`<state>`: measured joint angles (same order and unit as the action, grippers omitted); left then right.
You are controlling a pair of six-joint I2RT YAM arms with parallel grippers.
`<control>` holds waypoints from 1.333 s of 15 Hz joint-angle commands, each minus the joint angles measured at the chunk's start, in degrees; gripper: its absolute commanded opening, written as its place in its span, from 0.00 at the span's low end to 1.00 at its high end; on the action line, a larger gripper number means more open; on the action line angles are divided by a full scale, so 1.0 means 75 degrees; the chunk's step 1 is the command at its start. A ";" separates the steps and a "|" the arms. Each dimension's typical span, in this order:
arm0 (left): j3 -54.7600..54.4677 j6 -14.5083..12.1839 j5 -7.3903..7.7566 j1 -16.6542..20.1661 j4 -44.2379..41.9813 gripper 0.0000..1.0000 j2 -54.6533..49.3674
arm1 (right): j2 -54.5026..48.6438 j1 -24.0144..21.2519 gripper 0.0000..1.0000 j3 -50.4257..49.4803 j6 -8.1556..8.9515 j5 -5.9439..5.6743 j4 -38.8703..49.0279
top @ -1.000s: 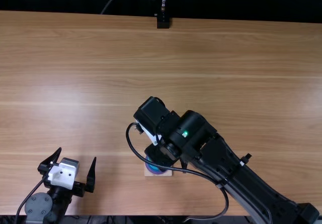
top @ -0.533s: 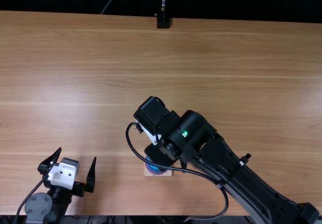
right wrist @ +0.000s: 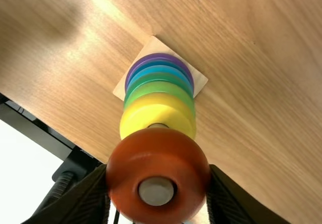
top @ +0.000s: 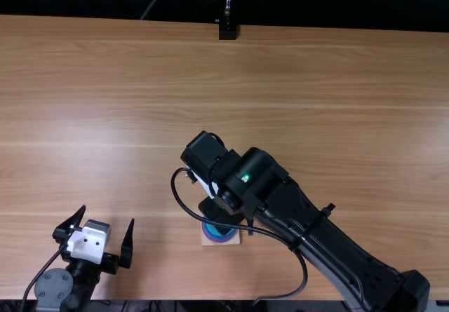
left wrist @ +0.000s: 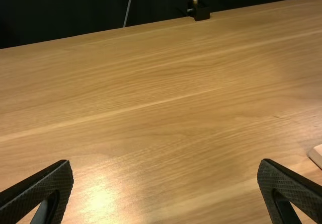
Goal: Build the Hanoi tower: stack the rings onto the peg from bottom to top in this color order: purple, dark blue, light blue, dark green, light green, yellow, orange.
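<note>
Well, the orange ring [right wrist: 158,156] is gripped between the fingers of the right gripper [top: 222,215], around the peg [right wrist: 156,191] above the yellow ring [right wrist: 158,114], with the rest of the stack on the square wooden base [right wrist: 199,78] below. In the top view's lower middle, the right arm [top: 280,198] and its looping black cable [top: 303,284] block much of the tower, while the left gripper [top: 108,214] sits lower left, fingers spread and empty, and a black stand [top: 227,29] edges the worktop [top: 337,95] at top centre.

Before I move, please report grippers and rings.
Right gripper shut on orange ring, above yellow ring. Left gripper open. Peg tip in orange's hole, nothing seen blocking.
</note>
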<state>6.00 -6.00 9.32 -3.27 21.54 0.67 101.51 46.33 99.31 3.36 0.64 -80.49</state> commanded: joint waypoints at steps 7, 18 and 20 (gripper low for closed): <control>-0.0800 -0.0114 0.0079 0.0049 0.0601 1.00 -0.0089 | 0.0082 -0.0364 1.00 0.0165 0.0017 -0.0986 0.1288; -0.0800 -0.0114 0.0079 0.0049 0.0601 1.00 -0.0089 | -0.0844 -0.3751 1.00 -0.0467 -0.0068 -0.0930 0.4339; -0.0800 -0.0114 0.0079 0.0049 0.0601 1.00 -0.0089 | -0.1781 -0.4396 1.00 -0.1628 -0.0040 -0.0916 0.5464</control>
<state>6.00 -6.00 9.32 -3.29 21.54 0.67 92.40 14.24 87.68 2.90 -5.78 -38.39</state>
